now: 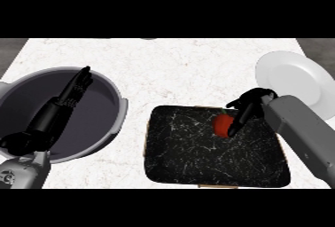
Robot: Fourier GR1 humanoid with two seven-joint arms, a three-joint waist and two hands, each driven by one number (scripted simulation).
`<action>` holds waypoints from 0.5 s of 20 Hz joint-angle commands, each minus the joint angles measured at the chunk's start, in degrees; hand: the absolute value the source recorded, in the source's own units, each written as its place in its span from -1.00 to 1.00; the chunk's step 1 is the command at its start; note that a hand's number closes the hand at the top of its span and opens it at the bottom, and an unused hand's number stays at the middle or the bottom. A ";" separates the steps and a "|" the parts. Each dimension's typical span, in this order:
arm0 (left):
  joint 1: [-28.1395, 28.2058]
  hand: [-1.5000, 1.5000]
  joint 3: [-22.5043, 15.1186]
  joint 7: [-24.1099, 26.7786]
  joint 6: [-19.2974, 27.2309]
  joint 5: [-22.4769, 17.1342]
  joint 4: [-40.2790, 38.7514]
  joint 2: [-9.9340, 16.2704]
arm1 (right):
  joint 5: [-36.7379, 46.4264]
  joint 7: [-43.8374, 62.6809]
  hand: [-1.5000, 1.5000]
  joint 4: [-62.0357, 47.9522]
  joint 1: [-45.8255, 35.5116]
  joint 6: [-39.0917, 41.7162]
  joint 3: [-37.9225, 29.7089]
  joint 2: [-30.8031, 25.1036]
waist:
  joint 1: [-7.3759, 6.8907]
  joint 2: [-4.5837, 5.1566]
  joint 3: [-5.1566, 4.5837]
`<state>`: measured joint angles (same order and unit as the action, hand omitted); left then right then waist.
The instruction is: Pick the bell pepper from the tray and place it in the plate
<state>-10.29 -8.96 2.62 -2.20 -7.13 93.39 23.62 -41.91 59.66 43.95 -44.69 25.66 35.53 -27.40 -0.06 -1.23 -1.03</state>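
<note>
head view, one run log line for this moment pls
right hand: curled on bell pepper | pepper: in tray | plate: bare | left hand: open over pot

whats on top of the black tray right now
A red bell pepper lies on the tray, toward its upper right. The right hand reaches over it, its fingers covering the pepper's right side. Nothing else shows on the tray.

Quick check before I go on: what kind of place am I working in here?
Most likely a kitchen counter. The top is pale marble-like stone, and on it sit a white plate, a large grey pot and a dark tray with a red bell pepper on it.
</note>
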 commanded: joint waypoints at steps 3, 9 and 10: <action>0.52 0.00 2.05 0.50 -1.12 -0.87 -0.26 0.74 | -2.63 9.69 -1.00 1.79 2.74 0.88 2.74 4.03 | 0.02 1.04 0.95; 0.77 0.00 1.31 -0.79 -1.00 -0.43 1.17 -0.25 | -0.31 6.54 -1.00 4.55 6.59 -1.76 5.79 4.10 | 0.41 0.91 0.97; -1.06 0.00 1.50 -1.05 -1.14 -0.29 -1.13 -0.50 | -1.99 7.80 -1.00 4.70 4.71 -0.38 4.88 4.42 | 0.54 1.12 0.96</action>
<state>-9.85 -8.08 2.36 -3.00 -7.03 93.66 23.43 -41.58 59.43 47.78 -42.79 23.78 38.37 -27.08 0.18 -1.68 -1.40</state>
